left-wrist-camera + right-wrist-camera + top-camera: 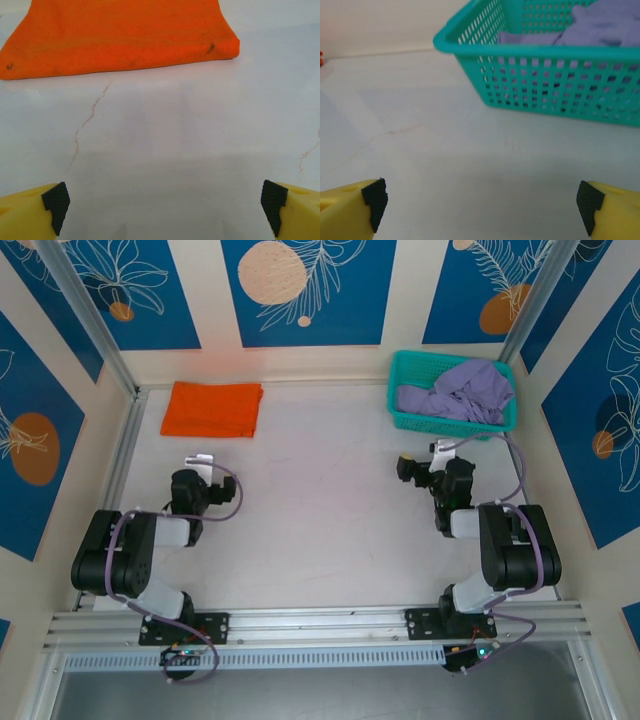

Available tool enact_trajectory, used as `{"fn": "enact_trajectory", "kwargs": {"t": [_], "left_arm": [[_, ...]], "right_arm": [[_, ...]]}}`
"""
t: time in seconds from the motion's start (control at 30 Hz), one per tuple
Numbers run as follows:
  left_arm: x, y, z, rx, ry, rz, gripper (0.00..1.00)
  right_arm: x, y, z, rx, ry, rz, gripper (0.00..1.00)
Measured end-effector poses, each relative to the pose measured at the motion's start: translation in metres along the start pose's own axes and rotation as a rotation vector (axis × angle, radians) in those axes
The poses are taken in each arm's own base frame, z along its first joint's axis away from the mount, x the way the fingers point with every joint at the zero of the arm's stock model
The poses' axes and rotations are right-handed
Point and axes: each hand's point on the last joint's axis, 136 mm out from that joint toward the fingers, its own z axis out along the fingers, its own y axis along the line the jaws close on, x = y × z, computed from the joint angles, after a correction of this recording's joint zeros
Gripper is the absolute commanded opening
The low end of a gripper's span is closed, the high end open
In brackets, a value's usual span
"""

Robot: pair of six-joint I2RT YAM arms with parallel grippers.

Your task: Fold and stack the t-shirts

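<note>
An orange t-shirt lies folded flat at the far left of the white table; in the left wrist view the orange t-shirt lies ahead of the fingers, apart from them. A lavender t-shirt sits crumpled in the teal basket at the far right; through the right wrist camera the lavender t-shirt shows over the basket rim. My left gripper is open and empty over bare table, short of the orange shirt. My right gripper is open and empty, just in front of the basket.
The white table has faint cracks in its surface. Walls with blue patterned panels close in the left, back and right sides. A metal rail runs along the near edge where both arm bases are bolted.
</note>
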Motion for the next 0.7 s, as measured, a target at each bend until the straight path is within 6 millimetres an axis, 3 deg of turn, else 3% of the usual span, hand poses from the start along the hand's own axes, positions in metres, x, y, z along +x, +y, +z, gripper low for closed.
{"fn": "enact_trajectory", "kwargs": {"t": [0.23, 0.7], "left_arm": [[0.000, -0.001, 0.000, 0.007, -0.001, -0.001, 1.00], [-0.002, -0.001, 0.000, 0.007, -0.008, -0.001, 1.00]], "right_arm": [[0.015, 0.000, -0.001, 0.006, 0.056, 0.008, 0.99], [0.018, -0.001, -0.001, 0.009, 0.072, 0.011, 0.99]]}}
